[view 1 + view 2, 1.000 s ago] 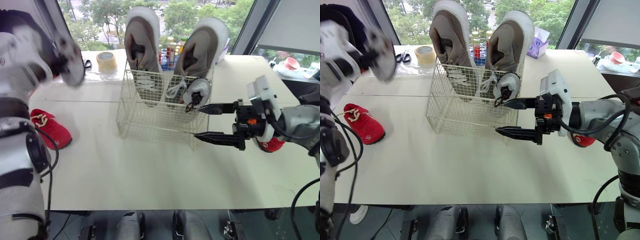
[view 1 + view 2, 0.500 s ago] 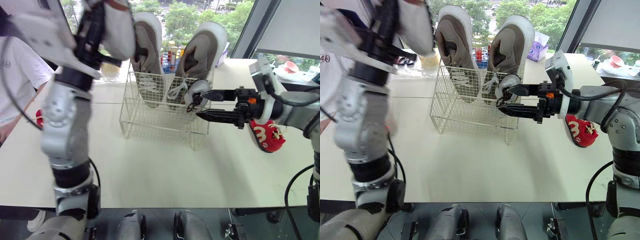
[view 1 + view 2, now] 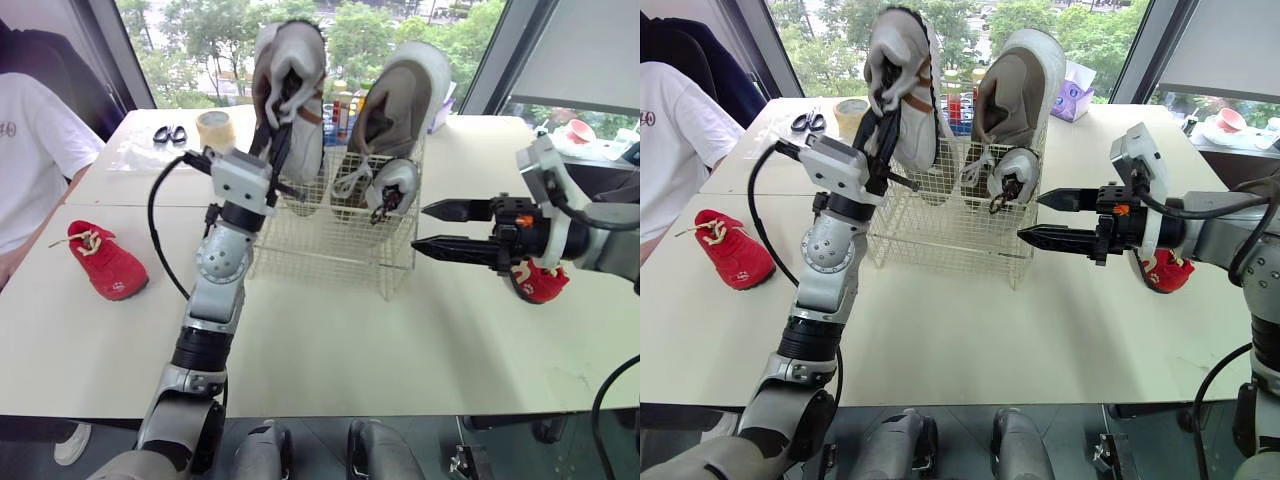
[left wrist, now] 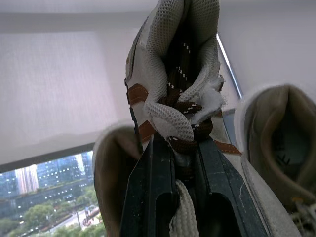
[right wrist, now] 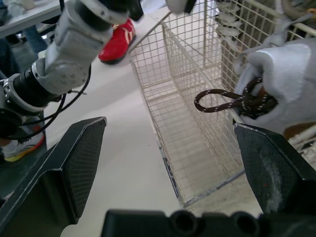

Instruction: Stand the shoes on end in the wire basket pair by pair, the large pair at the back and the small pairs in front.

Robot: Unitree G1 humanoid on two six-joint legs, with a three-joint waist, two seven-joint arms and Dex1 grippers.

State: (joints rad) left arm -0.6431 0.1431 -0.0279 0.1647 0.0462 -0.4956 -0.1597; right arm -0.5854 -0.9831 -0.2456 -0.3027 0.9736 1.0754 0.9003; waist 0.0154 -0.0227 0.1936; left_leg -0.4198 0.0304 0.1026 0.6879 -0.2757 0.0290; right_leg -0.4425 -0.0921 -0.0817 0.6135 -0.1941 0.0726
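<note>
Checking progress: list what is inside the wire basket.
In the wire basket, two large tan shoes stand at the back, one small white shoe front right. The left gripper and its held shoe cover much of the left one.

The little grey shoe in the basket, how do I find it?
Find the wire basket on the white table. On its right side, in front of a big tan shoe, stands the little grey shoe. It is far smaller and paler, with a dark lace loop hanging out; its twin is held up in the left tool.
</note>
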